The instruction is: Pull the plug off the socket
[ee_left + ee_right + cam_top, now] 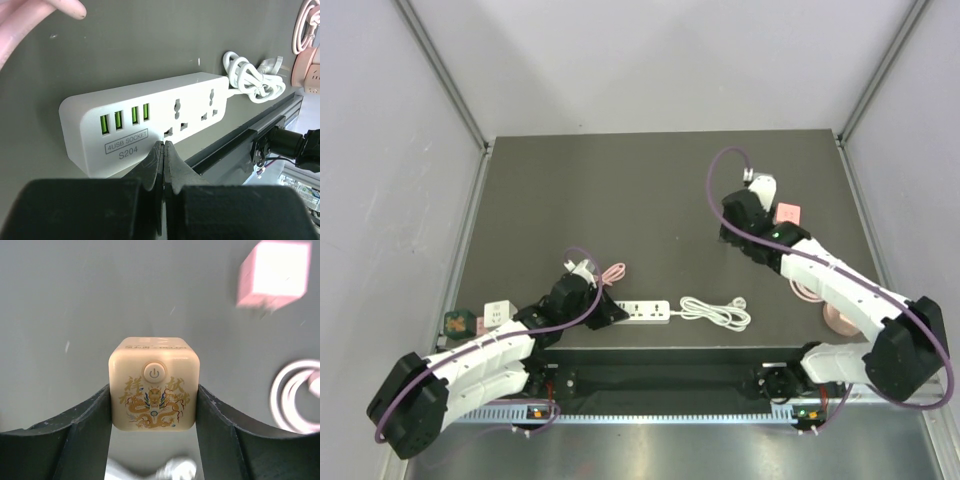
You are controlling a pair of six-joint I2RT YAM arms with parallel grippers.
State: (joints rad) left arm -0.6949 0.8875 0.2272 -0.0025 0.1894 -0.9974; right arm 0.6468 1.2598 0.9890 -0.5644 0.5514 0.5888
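1. Left arm. The left gripper (604,311) (162,144) sits low at the near edge of the bench (620,200). Its jaws are fully closed, pad against pad, and hold nothing. The tips stand at the near long side of the white power strip (642,312) (150,117), below the USB ports. Contact with the housing cannot be confirmed.

2. Power strip. It lies flat on the bench, parallel to the near edge. The top face carries four green USB ports and two universal outlets.

3. Plug. The white cable (713,312) (247,75) lies coiled on the bench just beside the right end of the strip. Its plug (740,300) (274,63) rests on the bench at the far end of the coil, apart from the outlets.

4. Right arm. The right gripper (752,196) (154,392) is at the far right of the bench. Its jaws grip a cream cube socket (761,186) (154,382), one finger against each side face. The face toward the wrist camera shows a power button above a gold dragon print. The cube is held clear of the bench.

5. Nearby items. A pink cube (787,213) (274,272) lies just beside the right gripper. A pink coiled cable (295,395) lies to its right.
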